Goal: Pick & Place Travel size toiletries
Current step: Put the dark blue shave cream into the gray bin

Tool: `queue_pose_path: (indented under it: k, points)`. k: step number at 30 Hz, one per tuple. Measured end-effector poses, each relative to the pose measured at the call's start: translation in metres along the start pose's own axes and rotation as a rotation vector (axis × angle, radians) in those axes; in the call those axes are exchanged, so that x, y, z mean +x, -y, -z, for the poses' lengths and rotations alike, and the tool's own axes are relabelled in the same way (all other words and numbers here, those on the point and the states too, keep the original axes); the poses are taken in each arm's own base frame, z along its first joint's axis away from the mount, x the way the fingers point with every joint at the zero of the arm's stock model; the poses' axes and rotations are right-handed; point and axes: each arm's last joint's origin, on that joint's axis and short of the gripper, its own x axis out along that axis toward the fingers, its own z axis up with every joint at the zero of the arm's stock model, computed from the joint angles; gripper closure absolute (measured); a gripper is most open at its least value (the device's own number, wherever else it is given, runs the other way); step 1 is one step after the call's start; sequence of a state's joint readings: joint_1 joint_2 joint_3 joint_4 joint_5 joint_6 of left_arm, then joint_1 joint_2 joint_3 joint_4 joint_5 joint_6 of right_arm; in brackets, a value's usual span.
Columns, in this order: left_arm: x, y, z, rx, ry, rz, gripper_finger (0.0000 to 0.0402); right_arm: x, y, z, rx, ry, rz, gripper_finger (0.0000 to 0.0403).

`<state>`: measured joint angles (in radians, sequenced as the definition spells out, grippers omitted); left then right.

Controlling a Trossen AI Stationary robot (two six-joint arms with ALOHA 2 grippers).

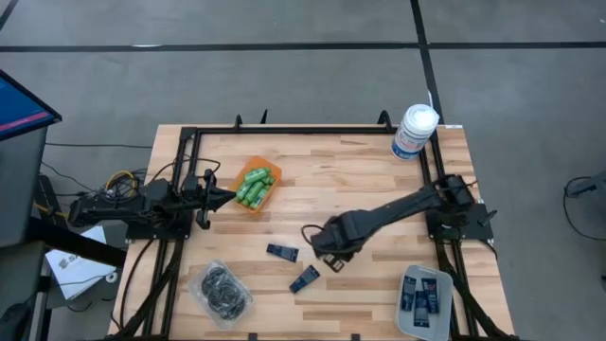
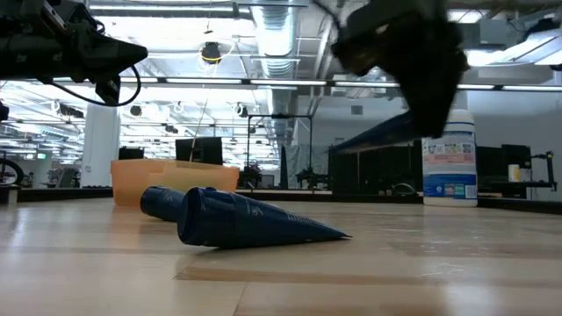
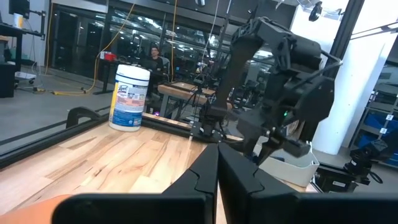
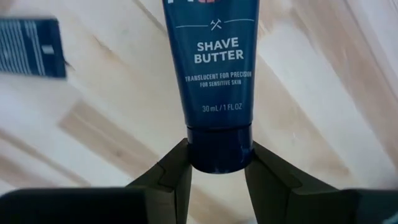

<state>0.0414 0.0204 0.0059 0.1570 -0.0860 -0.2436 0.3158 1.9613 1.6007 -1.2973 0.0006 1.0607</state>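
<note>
My right gripper (image 1: 331, 258) hangs over the middle of the table, shut on a flat dark navy tube (image 4: 214, 68) labelled SHAVE BUTTER. Two more navy tubes (image 1: 282, 251) (image 1: 305, 278) lie flat on the wood just left of it. Small bright green bottles fill an orange tray (image 1: 256, 185). Black round pieces in a clear packet (image 1: 220, 289) lie near the table's near left corner. My left gripper (image 1: 222, 197) waits, shut, beside the orange tray's left side, touching nothing. My right gripper pinches the navy tube by its round cap end (image 4: 221, 146), one finger on each side. The tube's body runs straight on past the fingertips. In the low view the tube (image 2: 378, 133) is lifted clear of the table and slants a little.
A large white canister with a blue label (image 1: 414, 131) stands at the far right corner. A pale tray (image 1: 424, 301) at the near right corner holds several navy tubes. A black frame (image 1: 284, 130) runs along the table's far and side edges. Bare wood lies between the trays.
</note>
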Motion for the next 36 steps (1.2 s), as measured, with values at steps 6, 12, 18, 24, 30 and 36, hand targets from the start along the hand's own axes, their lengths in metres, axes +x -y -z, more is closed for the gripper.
queue_pose_path:
  k: [6, 12, 18, 24, 30, 36]
  points:
    - [0.0, 0.0, 0.0, 0.0, 0.0, 0.0, 0.04, -0.019, 0.011, 0.041, 0.091, -0.001, 0.022, 0.0292]
    - [0.0, 0.0, 0.0, 0.0, 0.0, 0.001, 0.04, -0.035, 0.027, 0.082, 0.216, 0.0, 0.061, 0.0292]
    - [0.0, 0.0, 0.0, 0.0, -0.001, 0.004, 0.04, -0.05, 0.039, 0.119, 0.365, -0.019, 0.129, 0.0292]
    - [0.0, 0.0, 0.0, 0.0, 0.0, 0.004, 0.04, -0.051, 0.035, 0.152, 0.475, -0.047, 0.129, 0.0292]
    - [0.0, 0.0, 0.0, 0.0, 0.001, 0.003, 0.04, -0.048, 0.032, 0.188, 0.573, -0.077, 0.162, 0.0292]
    - [0.0, 0.0, 0.0, 0.0, 0.004, 0.001, 0.04, -0.047, 0.035, 0.221, 0.629, -0.119, 0.205, 0.0292]
